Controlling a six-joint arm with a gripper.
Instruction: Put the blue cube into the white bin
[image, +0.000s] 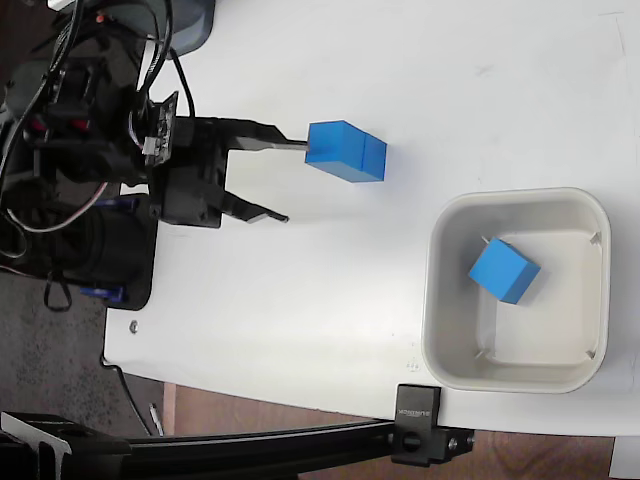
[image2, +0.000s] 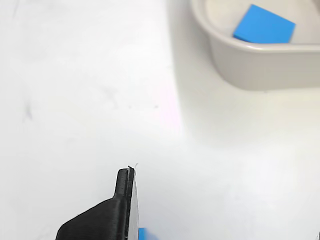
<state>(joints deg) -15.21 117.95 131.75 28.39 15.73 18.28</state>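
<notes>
One bright-blue cube lies on the white table in the fixed view. A second blue cube (image: 503, 270) (image2: 264, 25) lies tilted inside the white bin (image: 432, 300) (image2: 250, 70) at the right. My gripper (image: 292, 180) is open and holds nothing; it lies left of the cube on the table, pointing right. Its upper fingertip (image: 296, 143) reaches that cube's left face, and the lower one is out over bare table. The wrist view shows only one finger (image2: 124, 200) and a blue sliver (image2: 145, 234) at the bottom edge.
A black clamp (image: 420, 438) on a dark rail sits at the table's lower edge, just below the bin. The arm's base, its black plate (image: 125, 270) and loose cables (image: 40, 200) fill the left side. White tabletop lies between the gripper and the bin.
</notes>
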